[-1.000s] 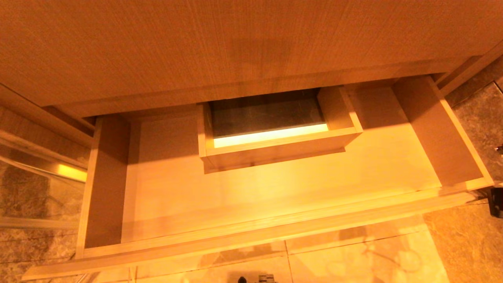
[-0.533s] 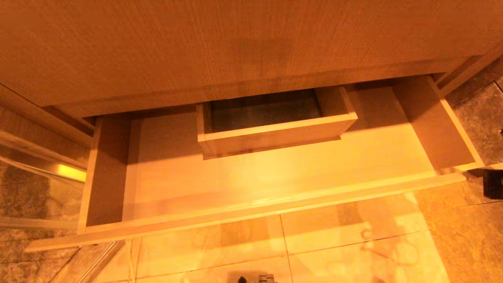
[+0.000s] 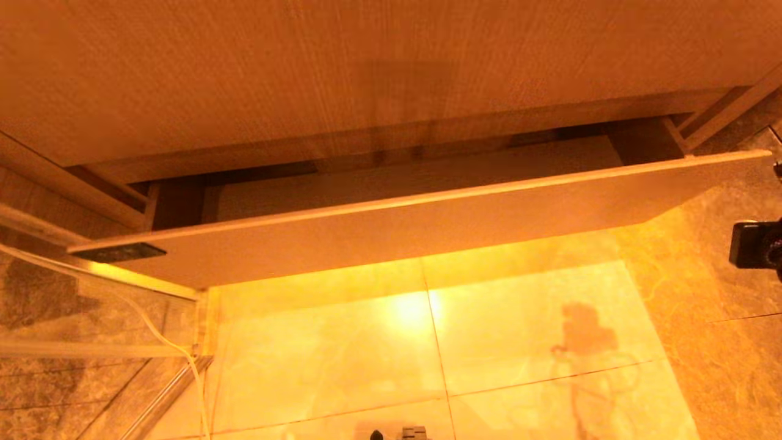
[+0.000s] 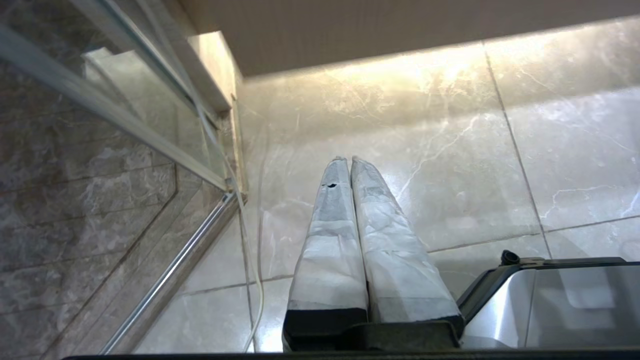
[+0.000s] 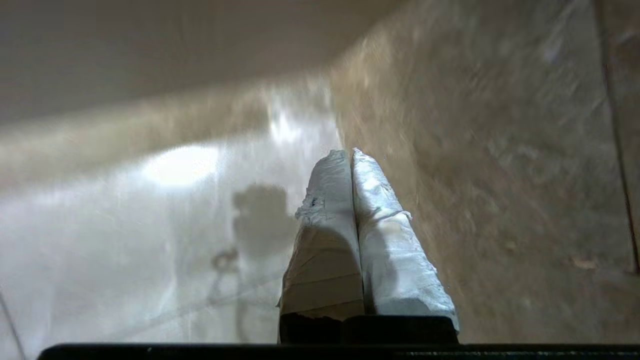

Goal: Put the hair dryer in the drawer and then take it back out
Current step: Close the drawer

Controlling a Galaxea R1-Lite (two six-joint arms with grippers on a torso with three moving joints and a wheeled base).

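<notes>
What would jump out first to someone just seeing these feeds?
The drawer, nearly shut under the wood panel, with only a dark strip of its inside showing. Below it, a bright glare on the floor tiles. Both grippers are shut and empty: the left gripper and right gripper point at bare floor.

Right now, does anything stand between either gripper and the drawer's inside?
Only the drawer itself: it stands nearly closed, just a narrow strip of its inside showing. The left gripper and right gripper, both shut and empty, hang over the floor. No hair dryer shows.
</notes>
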